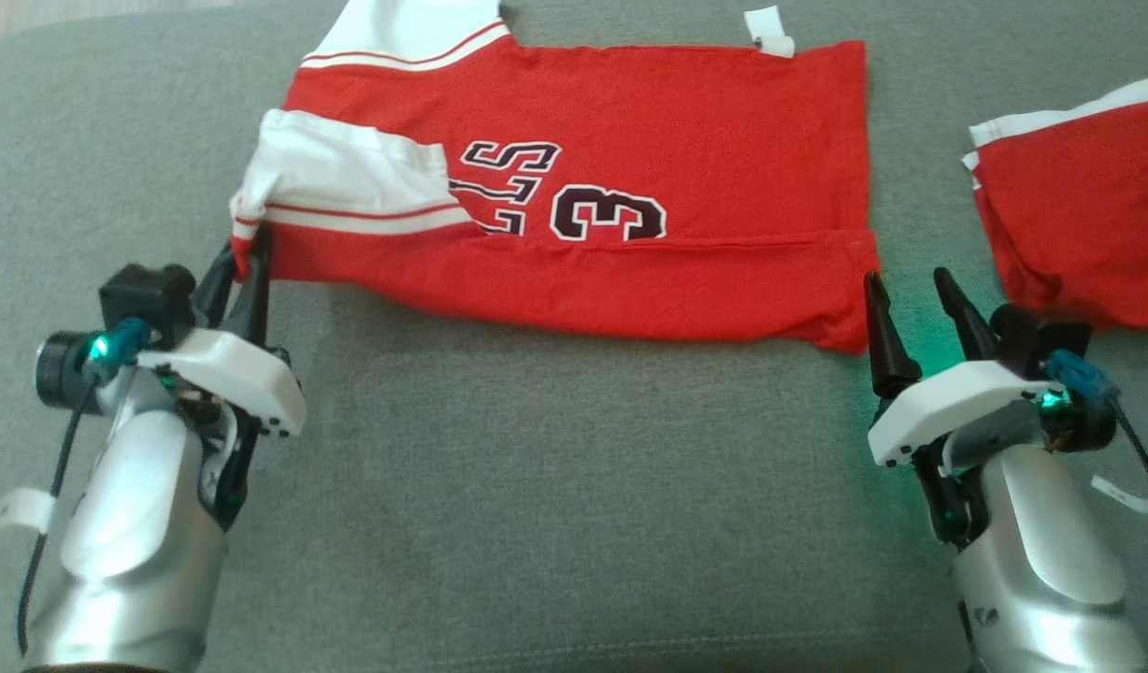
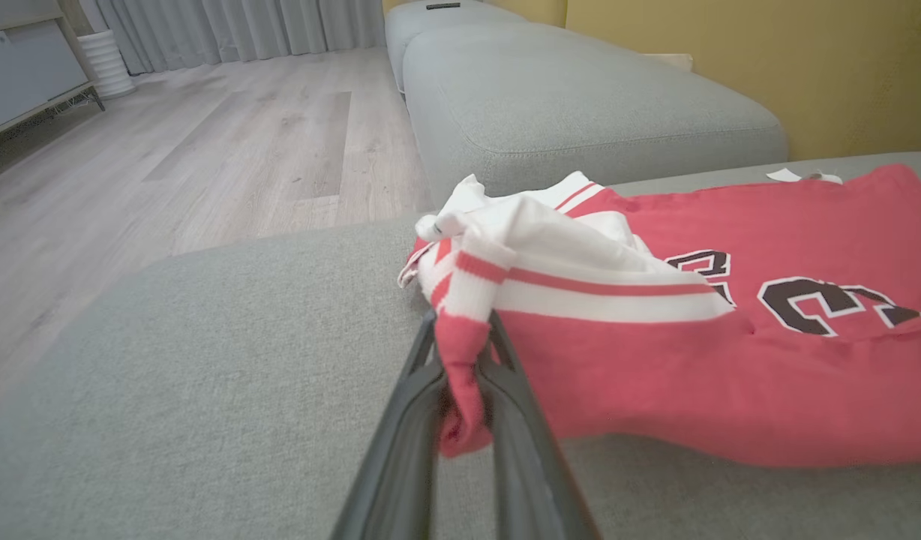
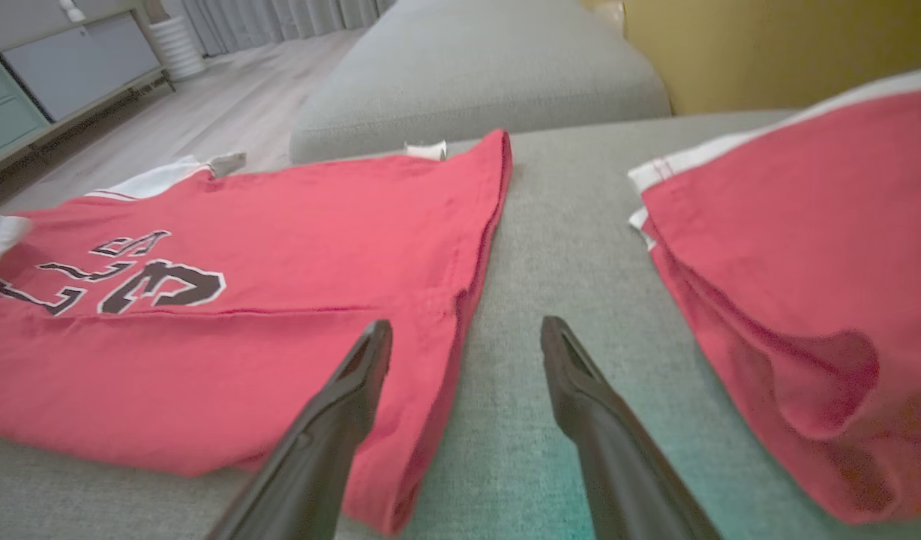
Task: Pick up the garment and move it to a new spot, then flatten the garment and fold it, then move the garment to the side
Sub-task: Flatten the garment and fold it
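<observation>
Left fingers point(image 2: 400, 450) clamp a sleeve point(image 2: 460, 352) of the red garment point(image 1: 677, 140) on the grey sofa point(image 1: 537, 514); right fingers point(image 3: 340, 405) gape; wooden floor point(image 2: 205, 150) beyond.

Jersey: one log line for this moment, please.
left gripper: shut on jersey sleeve | right gripper: open, by hem corner | second garment: right

1. The garment point(image 1: 686, 121) was red, its white sleeve point(image 1: 350, 178) striped in red, its dark numerals point(image 1: 607, 213) edged white.
2. The sofa point(image 1: 537, 486) was grey.
3. A second garment point(image 1: 1079, 206) was red with white trim.
4. The wall point(image 2: 805, 67) was yellow, the floor point(image 2: 205, 150) pale wood-grain.
</observation>
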Controlling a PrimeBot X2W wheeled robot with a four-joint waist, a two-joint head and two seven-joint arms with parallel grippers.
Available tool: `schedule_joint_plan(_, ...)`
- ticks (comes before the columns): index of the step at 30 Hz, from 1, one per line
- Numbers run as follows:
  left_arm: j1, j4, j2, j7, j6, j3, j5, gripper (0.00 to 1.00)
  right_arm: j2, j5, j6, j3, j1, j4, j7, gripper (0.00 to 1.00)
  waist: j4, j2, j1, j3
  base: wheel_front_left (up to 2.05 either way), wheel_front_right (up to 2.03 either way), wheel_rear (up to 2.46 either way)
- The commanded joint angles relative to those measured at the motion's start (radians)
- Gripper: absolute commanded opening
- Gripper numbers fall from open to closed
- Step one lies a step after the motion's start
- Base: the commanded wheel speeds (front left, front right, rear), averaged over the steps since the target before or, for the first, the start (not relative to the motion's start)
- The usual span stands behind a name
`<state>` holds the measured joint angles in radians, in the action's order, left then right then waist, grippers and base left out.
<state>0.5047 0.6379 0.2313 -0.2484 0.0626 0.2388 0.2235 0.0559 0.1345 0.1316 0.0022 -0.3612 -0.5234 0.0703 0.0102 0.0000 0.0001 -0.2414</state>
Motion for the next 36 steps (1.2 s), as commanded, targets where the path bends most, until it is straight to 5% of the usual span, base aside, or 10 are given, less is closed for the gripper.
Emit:
schedule_joint_plan(1,0.009,-0.038,0.032,-0.013,0.005,-0.030,-0.010,0.00,-0.006,0.015,-0.001,0.020,-0.038,0.006,-0.007,1.00,-0.008,0.0000,-0.0001,-0.003,0.00,0.00,0.00)
schedule_joint_plan(9,-0.003,-0.059,0.023,-0.013,0.012,-0.018,-0.019,0.00,-0.006,0.113,-0.001,0.081,-0.097,-0.158,-0.047,1.00,-0.027,0.0000,-0.0001,-0.012,0.00,0.00,0.00)
schedule_joint_plan(16,-0.005,-0.073,0.017,-0.013,0.015,-0.018,-0.023,0.00,-0.006,0.085,-0.001,0.109,-0.143,-0.295,-0.068,1.00,-0.037,0.0000,-0.0001,-0.016,0.00,0.00,0.00)
schedule_joint_plan(18,-0.008,-0.075,0.019,-0.013,0.016,-0.021,-0.023,0.00,-0.006,0.088,-0.001,0.115,-0.155,-0.321,-0.063,0.00,-0.037,0.0000,-0.0001,-0.014,0.00,0.00,0.00)
schedule_joint_plan(36,-0.106,-0.037,0.027,-0.013,0.013,-0.047,-0.009,0.00,-0.005,-0.076,-0.001,0.054,-0.124,-0.294,0.021,0.00,-0.001,0.0000,-0.0001,0.098,0.00,0.00,0.00)
